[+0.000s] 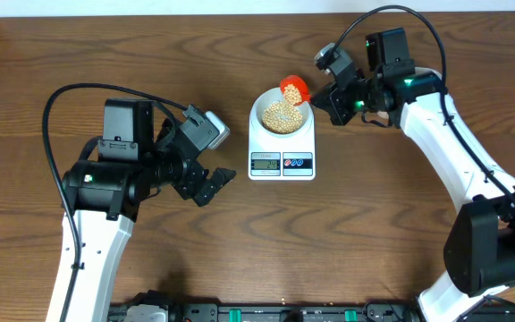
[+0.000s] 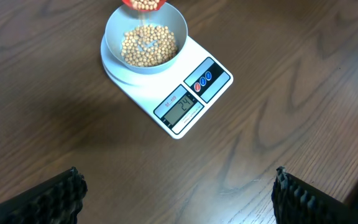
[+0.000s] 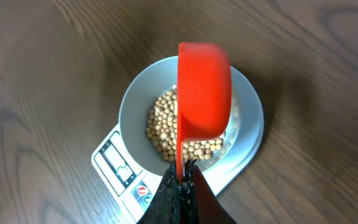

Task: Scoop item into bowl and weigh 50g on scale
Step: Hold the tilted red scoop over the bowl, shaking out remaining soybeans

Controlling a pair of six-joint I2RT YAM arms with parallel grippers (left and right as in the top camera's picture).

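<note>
The pale bowl (image 1: 259, 114) stands on the white scale (image 1: 281, 163) and holds a heap of tan beans (image 1: 282, 116). My right gripper (image 3: 183, 171) is shut on the thin handle of a red scoop (image 3: 204, 87), which is tipped on its side over the bowl's far rim. In the left wrist view beans show in the scoop's mouth (image 2: 145, 5) above the bowl (image 2: 112, 31). My left gripper (image 1: 215, 183) hangs open over bare table to the left of the scale, nothing between its fingers (image 2: 61, 196).
The scale's display and three round buttons (image 2: 201, 81) face the table's front edge. Brown wooden tabletop (image 1: 374, 224) surrounds the scale on all sides. The right arm reaches in from the right, and the left arm's base sits at front left.
</note>
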